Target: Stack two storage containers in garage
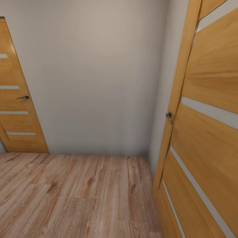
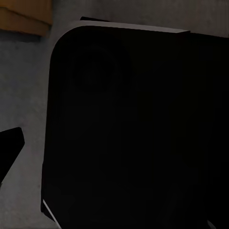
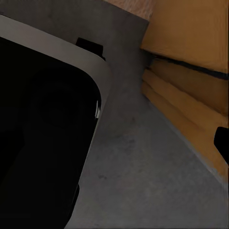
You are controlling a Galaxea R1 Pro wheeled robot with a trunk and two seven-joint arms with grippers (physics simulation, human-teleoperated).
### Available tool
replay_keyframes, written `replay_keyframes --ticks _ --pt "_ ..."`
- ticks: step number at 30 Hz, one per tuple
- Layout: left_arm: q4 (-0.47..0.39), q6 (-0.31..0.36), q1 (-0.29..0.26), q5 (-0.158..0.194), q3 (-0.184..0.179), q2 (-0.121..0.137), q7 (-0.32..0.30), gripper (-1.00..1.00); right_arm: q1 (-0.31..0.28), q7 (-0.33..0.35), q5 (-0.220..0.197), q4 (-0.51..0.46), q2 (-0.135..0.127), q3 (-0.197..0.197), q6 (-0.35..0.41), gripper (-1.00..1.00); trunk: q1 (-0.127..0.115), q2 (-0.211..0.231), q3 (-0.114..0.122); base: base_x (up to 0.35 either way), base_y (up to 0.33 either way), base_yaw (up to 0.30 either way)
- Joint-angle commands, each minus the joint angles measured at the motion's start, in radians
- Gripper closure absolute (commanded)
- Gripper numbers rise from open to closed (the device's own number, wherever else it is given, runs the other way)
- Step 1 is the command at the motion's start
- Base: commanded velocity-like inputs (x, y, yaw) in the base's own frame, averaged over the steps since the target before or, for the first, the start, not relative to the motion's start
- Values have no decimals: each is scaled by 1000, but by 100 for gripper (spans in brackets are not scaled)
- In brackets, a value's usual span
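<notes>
Our left wrist camera looks onto a large black rounded body panel (image 2: 129,129) of our own, with a dark fingertip (image 2: 9,145) at the edge. On the right wrist view a similar black panel (image 3: 43,124) and a dark fingertip (image 3: 222,143); end effector states are unclear

no text, labels or signs legible

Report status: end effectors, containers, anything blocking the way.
End effectors: open or shut, cannot tell. Containers: none sighted. Head view: wood-plank floor, white wall dead ahead, wooden door close on the right, second door far left.
</notes>
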Motion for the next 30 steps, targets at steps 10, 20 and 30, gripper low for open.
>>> replay_keyframes --ticks 10,20,30 --pt "-1 0 0 10 2 0 -2 -100 -1 -1 -9 2 0 8 -2 -100 0 0 -1 300 0 0" --pt "-1 -1 0 10 2 1 -1 -100 -1 -1 -9 2 0 8 -2 -100 0 0 -1 319 0 0" --pt "-1 -2 0 10 2 1 -1 -100 -1 -1 -9 2 0 9 -2 -100 0 0 -1 308 0 0"
